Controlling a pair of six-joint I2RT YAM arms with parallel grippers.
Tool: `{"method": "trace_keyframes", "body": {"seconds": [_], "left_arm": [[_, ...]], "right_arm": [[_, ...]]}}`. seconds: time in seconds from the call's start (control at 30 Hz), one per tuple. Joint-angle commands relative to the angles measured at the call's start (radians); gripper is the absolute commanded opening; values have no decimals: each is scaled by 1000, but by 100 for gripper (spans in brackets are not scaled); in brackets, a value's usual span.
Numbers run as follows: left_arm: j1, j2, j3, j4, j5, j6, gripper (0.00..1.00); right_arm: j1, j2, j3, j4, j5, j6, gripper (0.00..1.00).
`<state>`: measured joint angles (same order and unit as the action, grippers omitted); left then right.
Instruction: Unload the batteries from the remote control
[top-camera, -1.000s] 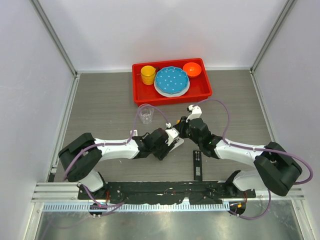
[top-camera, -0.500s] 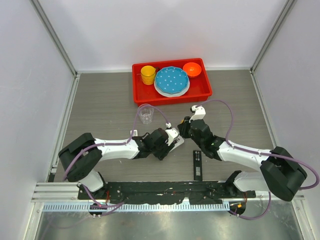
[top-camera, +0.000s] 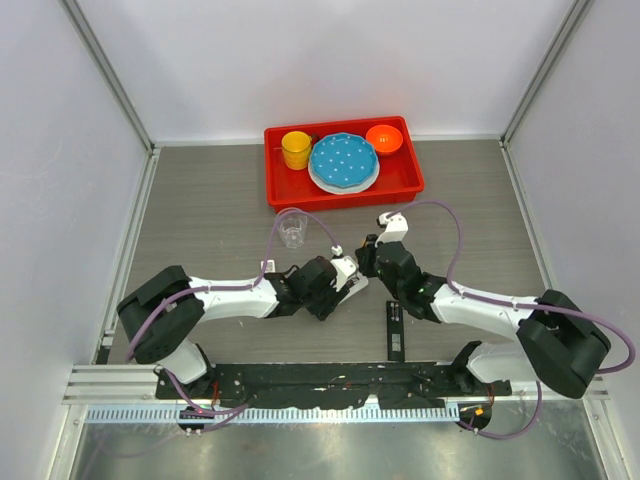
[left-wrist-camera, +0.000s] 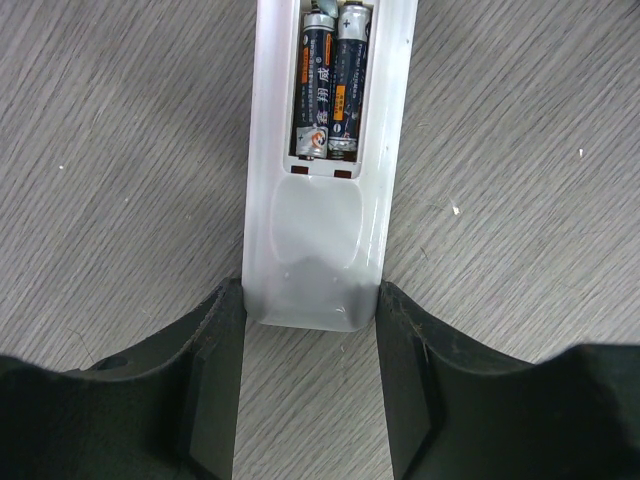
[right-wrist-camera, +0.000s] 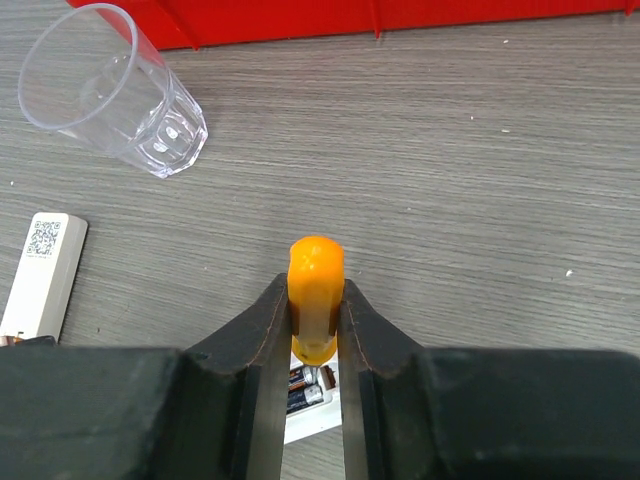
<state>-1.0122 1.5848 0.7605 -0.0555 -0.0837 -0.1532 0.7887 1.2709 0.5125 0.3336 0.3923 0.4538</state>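
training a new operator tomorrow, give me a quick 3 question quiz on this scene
1. True or false: the batteries are already out of the remote.
2. What does the right tool grip? A) spoon B) screwdriver C) pen
3. Fill in: the left tool holds the ___.

Key: 1 false, both sit in the open compartment; 2 B; 3 remote.

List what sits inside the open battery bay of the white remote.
Two dark batteries with orange bands lie side by side in the open bay of the remote control. Their far ends show near the top edge of the left wrist view, and whatever lies beneath them is covered.
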Motion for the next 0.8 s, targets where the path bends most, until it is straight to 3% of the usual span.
{"method": "trace_keyframes", "body": {"seconds": [0.0,0.4,0.6,0.77], "left_arm": [[-2,0,-10,42,27,-17,0],[-2,-2,-13,45,38,-20,0],[-2,3,-12,46,41,-20,0],[-2,4,-10,45,41,-20,0]], "right_arm": [[36,31,6,13,114,-55,1],[69,51,-40,88,33,8,1],[-106,42,-121,249,-292,134,1],[-141,77,-154,383,-470,215,1]]}}
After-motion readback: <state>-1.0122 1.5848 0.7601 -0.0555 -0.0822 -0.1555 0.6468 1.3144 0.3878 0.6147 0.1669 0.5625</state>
